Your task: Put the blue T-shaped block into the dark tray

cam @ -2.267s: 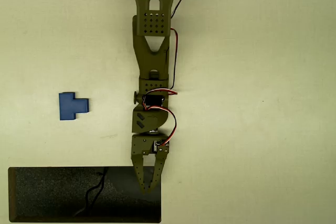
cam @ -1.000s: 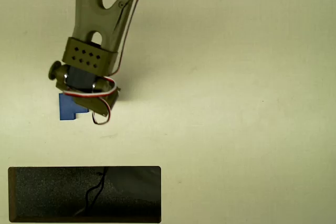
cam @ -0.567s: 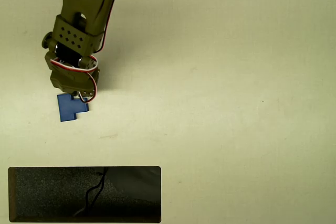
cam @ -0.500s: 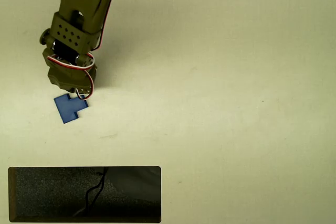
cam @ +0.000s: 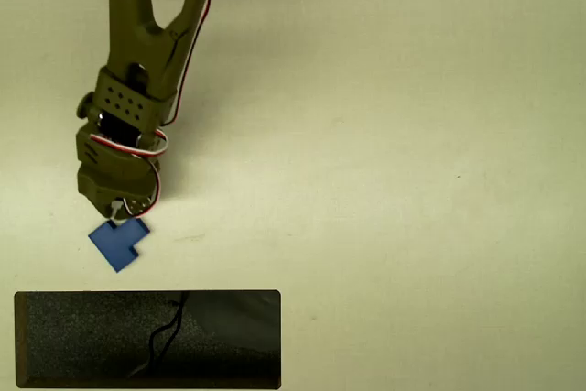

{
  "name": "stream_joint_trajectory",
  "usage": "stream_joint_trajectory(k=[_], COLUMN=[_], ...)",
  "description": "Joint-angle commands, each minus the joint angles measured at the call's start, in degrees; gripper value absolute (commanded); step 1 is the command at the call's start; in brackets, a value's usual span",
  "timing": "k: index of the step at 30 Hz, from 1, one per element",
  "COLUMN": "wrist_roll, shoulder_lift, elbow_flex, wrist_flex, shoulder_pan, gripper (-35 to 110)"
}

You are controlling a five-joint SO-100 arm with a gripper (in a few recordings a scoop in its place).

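matt blue T-shaped block (cam: pixel 119 243), speckled dark tray (cam: pixel 82 336) (rough-looking), smooth table (cam: pixel 412 180)

A plain, matte cream-coloured tabletop (cam: pixel 412 180) spans the overhead view. A tiny dark speck (cam: pixel 460 176) sits on it toward three o'clock, well apart from anything else.

Olive arm down the overhead view's left side, gripper (cam: pixel 117 217) pointing straight down, fingers hidden beneath wrist.

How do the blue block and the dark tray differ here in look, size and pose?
The blue T-shaped block is bright blue; the dark tray is speckled black. The block is far smaller. The block lies skewed, while the tray sits square to the picture's edges. Both rest flat on the pale table, apart.
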State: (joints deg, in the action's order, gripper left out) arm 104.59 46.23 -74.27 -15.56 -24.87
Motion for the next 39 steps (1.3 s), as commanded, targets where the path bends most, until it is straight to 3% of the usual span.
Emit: stream_joint_trajectory(k=[1, 13, 19, 23, 26, 32, 39], wrist_roll=[-1.2, -2.4, 2.0, 4.9, 8.8, 11.3, 9.4], shoulder_lift=[-3.7, -3.7, 2.1, 11.0, 10.5, -8.0, -20.0], elbow_flex=[6.5, 5.9, -3.7, -9.9, -11.4, 8.9, 25.5], wrist_flex=[0.4, 1.8, 7.3, 1.0, 2.4, 7.3, 6.9], shoulder_pan=[1.1, 2.8, 0.4, -1.9, -5.9, -10.1, -5.0], gripper=[0, 0, 0, 0, 0, 0, 0])
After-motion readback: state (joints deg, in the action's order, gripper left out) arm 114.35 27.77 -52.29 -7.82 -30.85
